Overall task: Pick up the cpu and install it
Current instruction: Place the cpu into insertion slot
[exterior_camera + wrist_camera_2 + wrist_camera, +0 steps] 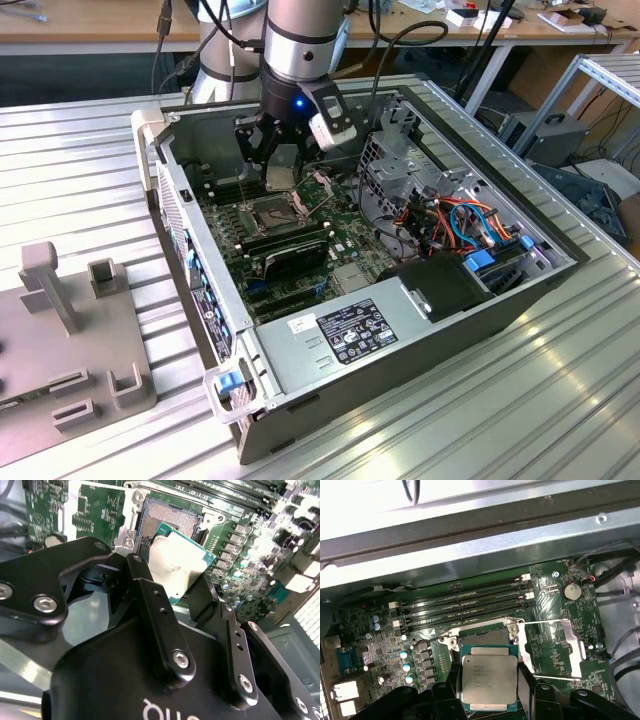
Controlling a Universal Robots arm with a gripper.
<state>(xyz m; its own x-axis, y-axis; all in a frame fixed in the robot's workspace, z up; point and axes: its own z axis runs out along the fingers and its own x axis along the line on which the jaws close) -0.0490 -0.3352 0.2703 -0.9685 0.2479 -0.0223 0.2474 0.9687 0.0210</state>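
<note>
My gripper (279,172) is shut on the cpu (280,179), a small flat square chip with a silver-grey top, held by two opposite edges. It hangs a little above the open square socket (274,212) on the green motherboard (345,228) inside the computer case. In the first wrist view the cpu (489,676) lies flat between the black fingers (525,685), overlapping the near side of the socket (485,636). In the second wrist view the cpu (177,567) sits just in front of the bare socket (167,524), held by the gripper (172,582).
The socket's hinged metal plate (560,647) is swung open to one side. Long black memory sticks (465,602) run beside the socket. A grey power supply (350,335) and coloured cables (460,220) fill the case's exterior-view right. A grey fixture (70,340) stands outside, at left.
</note>
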